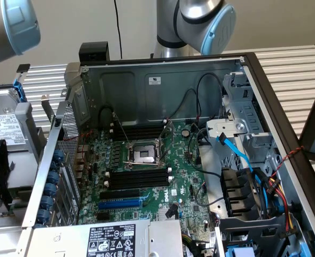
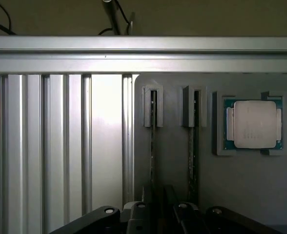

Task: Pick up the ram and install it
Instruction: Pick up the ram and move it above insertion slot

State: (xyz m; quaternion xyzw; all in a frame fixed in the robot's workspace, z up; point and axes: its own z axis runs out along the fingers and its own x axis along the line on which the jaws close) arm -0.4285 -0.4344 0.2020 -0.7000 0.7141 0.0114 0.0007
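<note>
Two ram sticks stand on edge in grey holders on a grey tray (image 2: 241, 195). The left ram (image 2: 153, 126) runs down into my gripper (image 2: 158, 214), which sits right over its near end. The second ram (image 2: 194, 131) stands parallel beside it, just outside the gripper. In the exterior view the open computer case holds the green motherboard (image 1: 184, 182), with black memory slots (image 1: 139, 176) below the CPU socket (image 1: 145, 155) and more memory slots (image 1: 139, 131) above it. The arm (image 1: 13, 27) reaches down at the exterior view's left, outside the case.
A CPU chip (image 2: 253, 124) lies in its own holder on the tray beside the sticks. Ribbed aluminium rails (image 2: 60, 146) border the tray. The case wall (image 1: 45, 160), cables (image 1: 243, 160) and a power supply (image 1: 114, 238) crowd the board's edges.
</note>
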